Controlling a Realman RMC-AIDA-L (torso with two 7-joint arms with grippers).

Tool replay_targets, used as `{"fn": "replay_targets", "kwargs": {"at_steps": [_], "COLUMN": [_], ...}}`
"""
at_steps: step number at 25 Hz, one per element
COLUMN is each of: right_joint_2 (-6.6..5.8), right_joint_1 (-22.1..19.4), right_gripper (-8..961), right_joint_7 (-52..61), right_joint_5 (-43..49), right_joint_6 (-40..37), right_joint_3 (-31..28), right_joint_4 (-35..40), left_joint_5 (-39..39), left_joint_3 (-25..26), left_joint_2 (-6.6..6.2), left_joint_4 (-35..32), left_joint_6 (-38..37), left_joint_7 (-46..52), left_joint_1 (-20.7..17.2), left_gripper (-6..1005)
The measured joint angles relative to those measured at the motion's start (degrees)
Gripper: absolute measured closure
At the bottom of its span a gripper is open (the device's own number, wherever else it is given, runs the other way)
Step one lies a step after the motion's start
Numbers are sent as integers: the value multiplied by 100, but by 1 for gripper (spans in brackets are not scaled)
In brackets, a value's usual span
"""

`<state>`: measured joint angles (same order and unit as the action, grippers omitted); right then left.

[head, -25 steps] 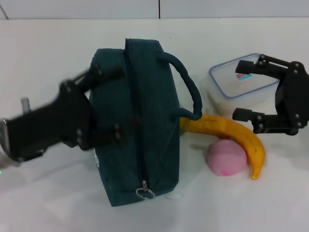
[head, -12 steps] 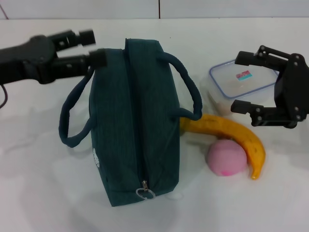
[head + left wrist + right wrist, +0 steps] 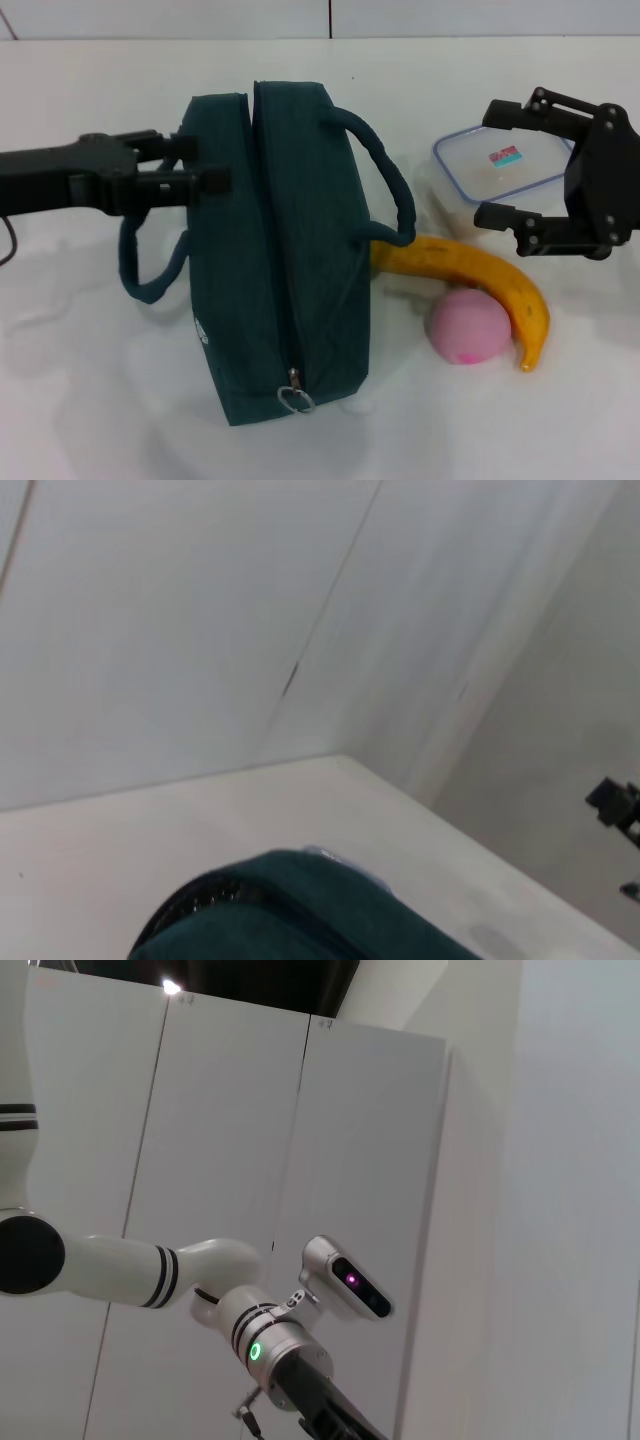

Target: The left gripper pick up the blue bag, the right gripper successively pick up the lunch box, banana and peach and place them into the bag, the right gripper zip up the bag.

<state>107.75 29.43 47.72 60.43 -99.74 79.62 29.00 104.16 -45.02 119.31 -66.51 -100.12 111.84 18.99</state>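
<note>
Head view, item one: blue bag [image 3: 280, 250], standing upright on the white table [image 3: 80, 380], zip open with the pull ring [image 3: 296, 398] at the end nearest us. We take the bag as our landmark.

Item two: left gripper [image 3: 195, 165], reaching in level from the bag's left, fingers wide open against the bag's upper left edge just above the left handle loop [image 3: 150, 270]. We judge it is lining up to seize bag or handle; nothing is pinched yet.

Item three: right gripper [image 3: 510, 165], hovering right of the bag over the lunch box [image 3: 490, 175], fingers spread wide, palm turned toward the bag. We judge it waits until the bag is lifted.

Item four: banana [image 3: 480, 285], one end touching the bag's right side beneath the right handle. Peach [image 3: 468, 325], tucked against the banana's inner curve.

Left wrist view: only the bag's dark top edge [image 3: 300, 910] shows.
</note>
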Motion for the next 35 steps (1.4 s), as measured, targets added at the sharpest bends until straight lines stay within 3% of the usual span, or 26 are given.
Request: {"fn": "replay_targets", "kwargs": {"at_steps": [11, 18, 26, 35], "right_joint_2": [-4, 11, 113, 140], "right_joint_1": [-3, 36, 37, 10], "right_gripper": [132, 132, 133, 133], "right_joint_7": [16, 39, 41, 5], "right_joint_5": [4, 155, 298, 306], "right_joint_6": [35, 35, 250, 376], "right_joint_3": [0, 0, 0, 0], "right_joint_4": [-3, 67, 138, 138], "left_joint_5": [-685, -188, 193, 513], "left_joint_3": [161, 427, 228, 91], "left_joint_2": [-142, 0, 13, 0], "left_joint_4": [-125, -305, -243, 200], "left_joint_6": [-294, -108, 8, 70], "left_joint_7": [-78, 117, 654, 1071], "left_joint_1": [-295, -305, -54, 423], "left_gripper": [130, 133, 136, 140]}}
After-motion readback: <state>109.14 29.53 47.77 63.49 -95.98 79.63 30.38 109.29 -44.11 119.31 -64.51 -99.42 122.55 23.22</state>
